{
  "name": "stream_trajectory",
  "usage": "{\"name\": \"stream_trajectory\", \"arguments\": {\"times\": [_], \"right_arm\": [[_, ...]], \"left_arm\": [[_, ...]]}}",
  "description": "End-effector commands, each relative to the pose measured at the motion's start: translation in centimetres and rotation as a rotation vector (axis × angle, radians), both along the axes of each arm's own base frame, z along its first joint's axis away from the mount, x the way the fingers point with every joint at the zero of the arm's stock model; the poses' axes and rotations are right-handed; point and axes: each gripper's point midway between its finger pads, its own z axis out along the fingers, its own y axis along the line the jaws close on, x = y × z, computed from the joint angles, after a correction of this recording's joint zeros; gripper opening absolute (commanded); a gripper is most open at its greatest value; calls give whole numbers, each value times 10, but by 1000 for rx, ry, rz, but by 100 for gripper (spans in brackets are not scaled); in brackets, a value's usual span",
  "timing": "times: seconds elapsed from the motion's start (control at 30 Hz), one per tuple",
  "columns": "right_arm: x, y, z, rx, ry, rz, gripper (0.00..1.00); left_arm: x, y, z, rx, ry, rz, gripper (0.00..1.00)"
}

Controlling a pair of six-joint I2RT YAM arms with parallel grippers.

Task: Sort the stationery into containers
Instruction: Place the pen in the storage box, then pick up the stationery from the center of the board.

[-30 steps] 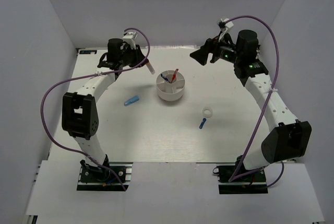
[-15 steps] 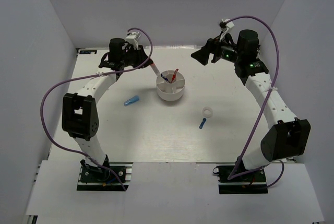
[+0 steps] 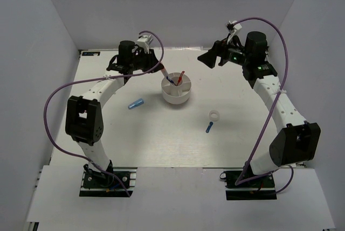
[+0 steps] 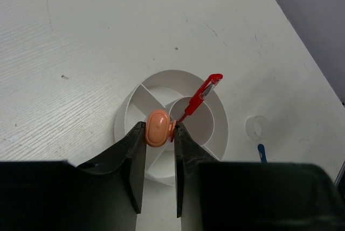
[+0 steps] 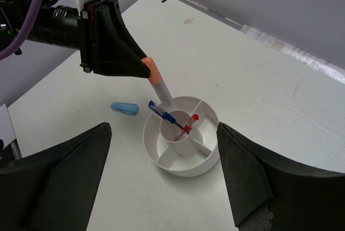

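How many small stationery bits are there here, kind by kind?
Pens: 2, red pen and blue pen
Capsule pieces: 3, light-blue capsule, dark-blue capsule, orange-white capsule
Rings: 1, white ring
Total: 6

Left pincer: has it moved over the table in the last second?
Yes. In the top view the left pincer, shut on the orange-white piece, has moved right, closer to the tub.

Orange-white piece (image 5: 159, 84) tilts over white tub (image 3: 177, 99), red pen (image 3: 180, 75), blue pen (image 3: 170, 80) inside; light-blue piece (image 3: 136, 103), ring (image 3: 215, 116), dark-blue piece (image 3: 209, 128) outside.
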Motion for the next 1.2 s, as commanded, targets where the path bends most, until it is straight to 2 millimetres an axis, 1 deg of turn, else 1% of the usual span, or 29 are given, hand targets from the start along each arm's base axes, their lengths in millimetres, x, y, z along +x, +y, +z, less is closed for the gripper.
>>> {"name": "stream_trajectory", "arguments": {"times": [0.0, 0.07, 0.1, 0.17, 0.2, 0.3, 0.33, 0.4, 0.43, 0.5, 0.53, 0.57, 0.63, 0.67, 0.7, 0.73, 0.77, 0.8, 0.83, 0.87, 0.9, 0.93, 0.97, 1.0, 1.03, 1.07, 1.1, 1.17], "right_arm": [[-2, -1, 5, 10, -19, 14, 85], [-2, 0, 6, 10, -20, 17, 85], [-2, 0, 6, 10, -20, 17, 85], [-1, -1, 5, 11, -18, 19, 85], [-2, 0, 5, 10, -20, 22, 85], [-2, 1, 5, 10, -18, 25, 85], [-3, 1, 5, 11, -19, 26, 85], [-2, 1, 5, 9, -19, 27, 85], [-2, 1, 6, 9, -23, 27, 85], [-3, 1, 6, 8, -24, 30, 85], [-3, 1, 5, 7, -23, 32, 85], [-3, 0, 5, 1, -25, 28, 85], [-4, -1, 5, -9, -30, 27, 85], [-5, -3, 2, -22, -25, 22, 85], [-5, -4, 2, -28, -26, 18, 84], [-7, -3, 0, -36, -28, 24, 84], [-7, -6, -2, -45, -17, 19, 83], [-8, -5, -4, -59, -26, 25, 83], [-8, -7, -6, -67, -26, 24, 81], [-9, -7, -8, -76, -25, 28, 81], [-10, -8, -12, -94, -26, 29, 80], [-11, -9, -15, -102, -23, 28, 79], [-11, -11, -15, -108, -25, 21, 79], [-13, -11, -20, -115, -15, 21, 79], [-13, -12, -22, -117, -7, 21, 79], [-13, -13, -23, -138, -30, 25, 79], [-15, -13, -26, -146, -27, 29, 78], [-13, -16, -30, -154, -21, 24, 78]], "left_arm": [[-2, 0, 2, 7, -7, -4, 22], [-2, 0, -1, 11, -4, -4, 26], [-2, -1, -2, 9, 1, -7, 30], [-1, -1, -3, 12, 1, -7, 32], [-1, -1, -4, 14, 2, -6, 37], [-1, 0, -4, 18, 4, -6, 46], [-2, 0, -2, 16, 3, -10, 54], [-4, -1, 3, 9, -8, -18, 65], [-6, -2, 9, 1, -23, -25, 71], [-9, -3, 22, -13, -45, -30, 71], [-11, -3, 29, -23, -58, -32, 70], [-15, -2, 46, -44, -81, -27, 66], [-15, 14, 54, -46, -84, 18, 62], [-16, 23, 64, -19, -119, 62, 58], [-17, 39, 58, 15, -93, 98, 54], [-19, 47, 56, 40, -85, 114, 51], [-20, 58, 52, 79, -81, 132, 46], [-29, 67, 35, 117, 3, 139, 44], [-27, 84, 27, 137, 41, 165, 41], [-31, 95, 13, 175, 85, 169, 38], [-41, 105, -10, 211, 176, 166, 34], [-46, 118, -27, 239, 218, 173, 33], [-51, 124, -39, 306, 213, 132, 33], [-60, 130, -57, 355, 268, 120, 33], [-63, 137, -69, 380, 290, 118, 34], [-76, 141, -86, 434, 334, 67, 34], [-80, 142, -101, 476, 370, 44, 34], [-89, 143, -118, 539, 392, -15, 35]]}}
